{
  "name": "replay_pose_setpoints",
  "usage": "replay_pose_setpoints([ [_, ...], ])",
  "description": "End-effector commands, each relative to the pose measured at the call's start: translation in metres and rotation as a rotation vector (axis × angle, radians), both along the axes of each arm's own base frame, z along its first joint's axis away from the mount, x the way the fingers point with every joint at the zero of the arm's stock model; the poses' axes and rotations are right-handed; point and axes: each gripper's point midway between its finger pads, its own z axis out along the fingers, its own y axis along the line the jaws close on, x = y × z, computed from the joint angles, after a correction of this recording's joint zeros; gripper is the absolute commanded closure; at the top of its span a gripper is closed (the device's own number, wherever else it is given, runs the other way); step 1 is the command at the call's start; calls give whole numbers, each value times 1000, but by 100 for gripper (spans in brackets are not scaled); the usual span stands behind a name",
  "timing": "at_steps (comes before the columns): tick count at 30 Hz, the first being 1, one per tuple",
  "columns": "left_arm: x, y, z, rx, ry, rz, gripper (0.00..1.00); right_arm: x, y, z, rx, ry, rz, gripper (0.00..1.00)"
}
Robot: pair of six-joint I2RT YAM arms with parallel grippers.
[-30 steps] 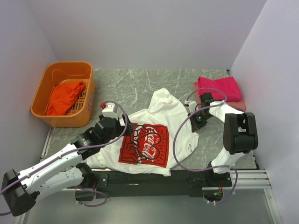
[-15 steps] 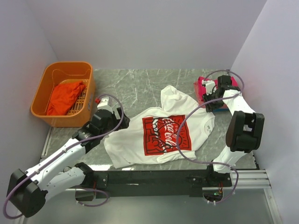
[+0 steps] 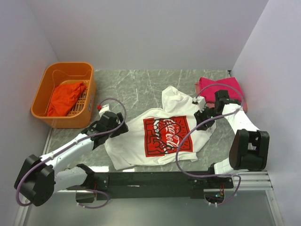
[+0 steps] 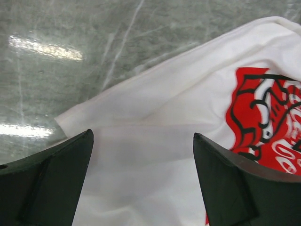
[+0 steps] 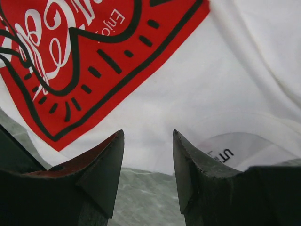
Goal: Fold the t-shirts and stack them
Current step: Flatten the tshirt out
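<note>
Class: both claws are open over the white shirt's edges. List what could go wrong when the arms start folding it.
1. The white shirt lies skewed with its far end bunched, so folding now could lock in creases.
2. The left claw is open at the shirt's thin edge. It may pinch only one layer, or miss.
3. The right claw works close to the pink shirt, and its arm could nudge that shirt.

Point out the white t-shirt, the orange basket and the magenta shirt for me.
white t-shirt (image 3: 167,135): top view, on its red print.
orange basket (image 3: 61,121): top view, near outer wall.
magenta shirt (image 3: 211,81): top view, near its far edge.
</note>
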Motion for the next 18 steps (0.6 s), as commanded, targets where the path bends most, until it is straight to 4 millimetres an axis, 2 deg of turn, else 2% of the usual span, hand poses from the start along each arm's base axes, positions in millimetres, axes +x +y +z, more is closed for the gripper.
replay_pose_setpoints([
  [1, 15, 12, 7, 85, -36, 24, 8, 14, 6, 2, 25, -57, -39, 47],
  [2, 21, 14, 12, 106, -45, 25, 7, 25, -2, 4, 2, -78, -88, 47],
  [4, 23, 18, 6, 170, -24, 11, 8, 51, -22, 10, -27, -121, -204, 47],
  [8, 25, 9, -4, 166, -6, -47, 13, 82, -50, 11, -61, -139, -307, 47],
  [9, 24, 9, -9, 168, 8, -42, 13, 88, -52, 4, -69, -125, -310, 47],
  [10, 24, 10, -12, 172, 16, -34, 13, 97, -54, 6, -74, -135, -309, 47],
  [11, 23, 11, -17, 175, 26, -35, 14, 99, -56, -4, -78, -101, -315, 47],
  [13, 20, 12, -28, 181, 57, -29, 18, 105, -58, -4, -76, -86, -322, 47],
  [14, 18, 13, -33, 186, 72, -29, 19, 105, -57, -7, -74, -76, -316, 47],
  [15, 17, 14, -37, 190, 87, -27, 21, 97, -48, -7, -33, -46, -276, 47],
  [17, 14, 13, -43, 191, 105, -33, 24, 76, -33, -1, 9, -48, -104, 47],
  [18, 15, 13, -42, 188, 101, -38, 28, 52, -19, 1, 64, 15, -46, 47],
])
